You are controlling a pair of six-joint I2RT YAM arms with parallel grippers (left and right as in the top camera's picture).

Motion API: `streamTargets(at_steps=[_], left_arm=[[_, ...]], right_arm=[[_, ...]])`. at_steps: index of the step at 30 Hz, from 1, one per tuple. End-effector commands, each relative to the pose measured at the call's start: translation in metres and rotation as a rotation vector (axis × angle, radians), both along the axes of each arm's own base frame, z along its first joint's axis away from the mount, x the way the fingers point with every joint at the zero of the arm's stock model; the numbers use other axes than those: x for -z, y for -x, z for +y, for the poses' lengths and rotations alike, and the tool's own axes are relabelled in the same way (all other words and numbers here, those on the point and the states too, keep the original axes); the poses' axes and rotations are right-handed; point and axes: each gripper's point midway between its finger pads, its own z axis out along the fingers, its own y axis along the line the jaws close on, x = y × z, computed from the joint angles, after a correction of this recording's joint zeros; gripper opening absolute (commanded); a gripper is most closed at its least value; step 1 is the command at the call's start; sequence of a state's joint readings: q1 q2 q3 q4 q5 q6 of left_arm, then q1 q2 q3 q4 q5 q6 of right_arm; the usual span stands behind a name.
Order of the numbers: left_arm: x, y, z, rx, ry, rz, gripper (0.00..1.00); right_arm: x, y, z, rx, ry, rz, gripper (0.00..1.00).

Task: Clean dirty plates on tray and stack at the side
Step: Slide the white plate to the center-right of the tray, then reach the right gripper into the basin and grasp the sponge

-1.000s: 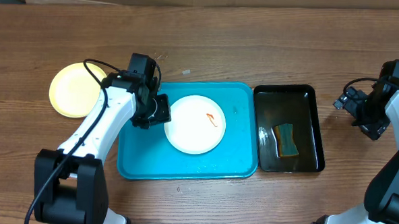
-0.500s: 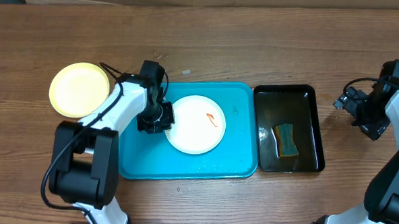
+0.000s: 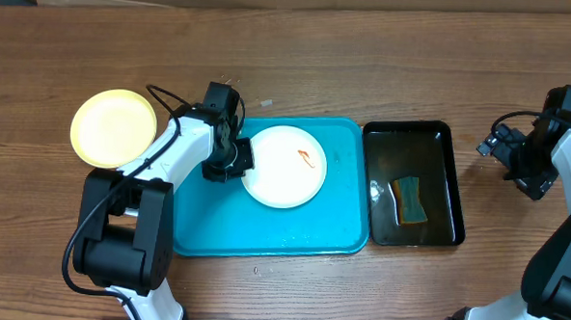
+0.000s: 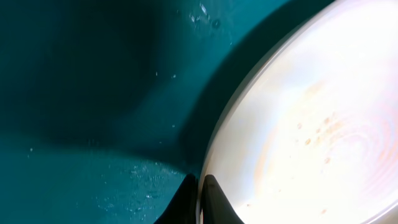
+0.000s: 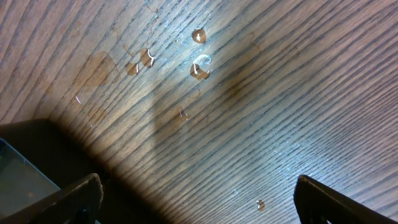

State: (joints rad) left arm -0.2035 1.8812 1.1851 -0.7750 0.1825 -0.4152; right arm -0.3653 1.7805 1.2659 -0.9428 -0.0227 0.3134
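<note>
Pinching the white plate by its left rim, my left gripper is clamped shut. The plate (orange smear up) sits inside the turquoise tray, its gripped edge perhaps slightly lifted. My right gripper hangs spread wide over the table beside the black tub.

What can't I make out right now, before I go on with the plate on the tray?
- Overhead: the left gripper where it meets the white plate, hidden under its own wrist.
- Left wrist: the fingers, cut off by the bottom edge; the smear, lost in glare there.
- Overhead: anything beneath the white plate on the tray, covered by it.
- Overhead: the sponge's underside, down in the black tub.
</note>
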Motion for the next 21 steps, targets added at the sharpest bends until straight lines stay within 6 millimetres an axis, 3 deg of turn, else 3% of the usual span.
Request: streamTargets(at_steps=[1, 16, 17, 21], left_arm=[[0.001, -0.008, -0.003, 0.007, -0.004, -0.027, 0.05], [0.0, -0.015, -0.004, 0.058, -0.003, -0.067, 0.05], [0.0, -0.015, -0.004, 0.058, -0.002, -0.069, 0.05], [0.0, -0.015, -0.005, 0.059, 0.002, -0.069, 0.05]], right_arm=[[-0.001, -0.002, 0.0, 0.0, -0.002, -0.008, 1.0], [-0.001, -0.002, 0.0, 0.0, -0.003, -0.007, 1.0], [-0.001, -0.004, 0.004, -0.004, -0.026, -0.015, 1.0], [-0.007, 0.003, 0.052, -0.04, -0.293, -0.019, 1.0]])
